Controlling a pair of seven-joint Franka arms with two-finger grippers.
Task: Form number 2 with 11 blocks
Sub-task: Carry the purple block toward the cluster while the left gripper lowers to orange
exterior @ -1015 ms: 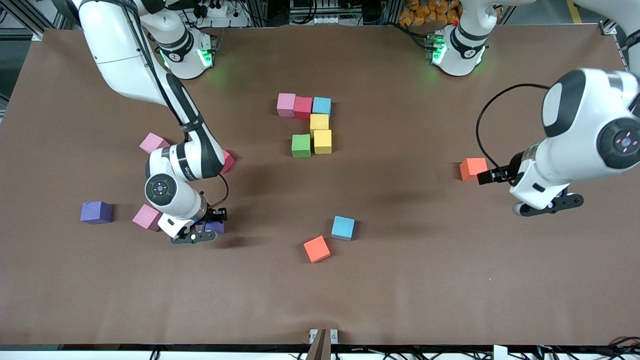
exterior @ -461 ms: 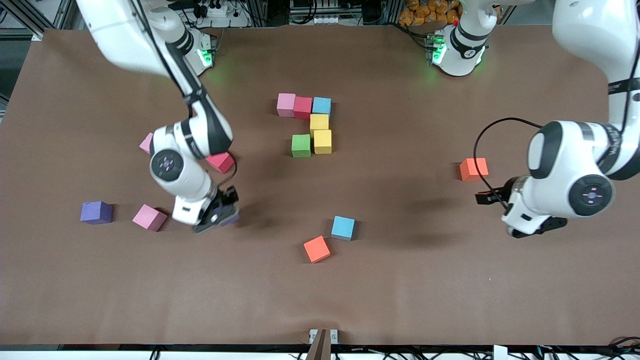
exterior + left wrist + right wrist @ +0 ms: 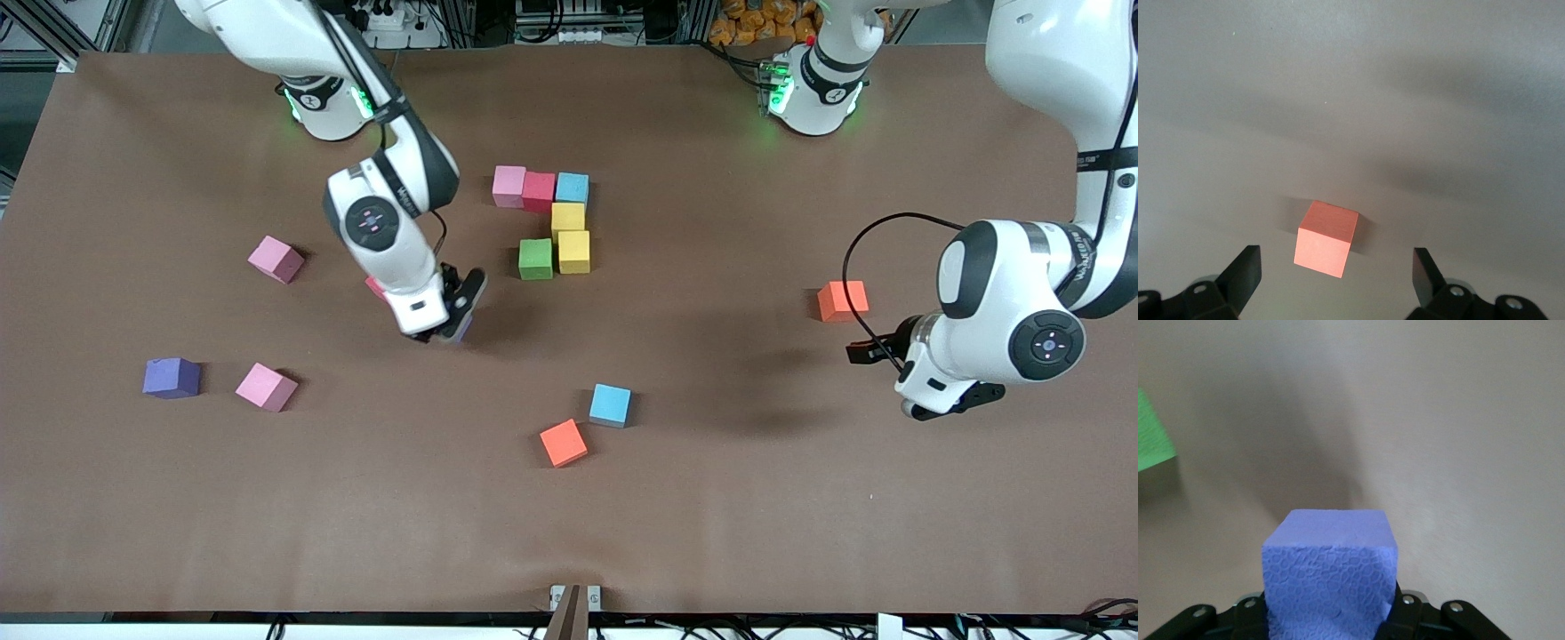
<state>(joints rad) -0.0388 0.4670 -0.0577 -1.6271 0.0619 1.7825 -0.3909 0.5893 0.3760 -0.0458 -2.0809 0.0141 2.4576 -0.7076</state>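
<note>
**Purple block being carried by right gripper; partial 2 sitting mid-tabletop**

Right gripper (image 3: 449,324): being held in the air over bare tabletop (image 3: 711,498), just beside the green block (image 3: 535,259) on the side toward the right arm's end. Fingers are being kept clamped on a purple block (image 3: 1330,577); in the right wrist view the block is seen filling the gap between them, with an edge of the green block at the frame's border. A red block (image 3: 375,286) is being mostly hidden under the right arm's wrist.

Left gripper (image 3: 947,404): being held over bare tabletop toward the left arm's end, fingers (image 3: 1245,270) spread apart, nothing between them. An orange block (image 3: 1326,238) is being seen on the tabletop ahead of them in the left wrist view; it is apart from both fingers.

Partial number 2 (image 3: 549,222): six blocks being shown touching. A row of pink (image 3: 508,186), red (image 3: 539,190) and light blue (image 3: 572,188); two yellow blocks (image 3: 570,235) stacked in a column nearer the front camera under the light blue one; the green block beside the nearer yellow.

Loose blocks:
- a second light blue block (image 3: 610,404) and a second orange block (image 3: 564,442), near each other, nearer the front camera than the digit
- a second purple block (image 3: 171,377) and a pink block (image 3: 266,387) toward the right arm's end
- one more pink block (image 3: 276,259), farther from the camera than those two
</note>
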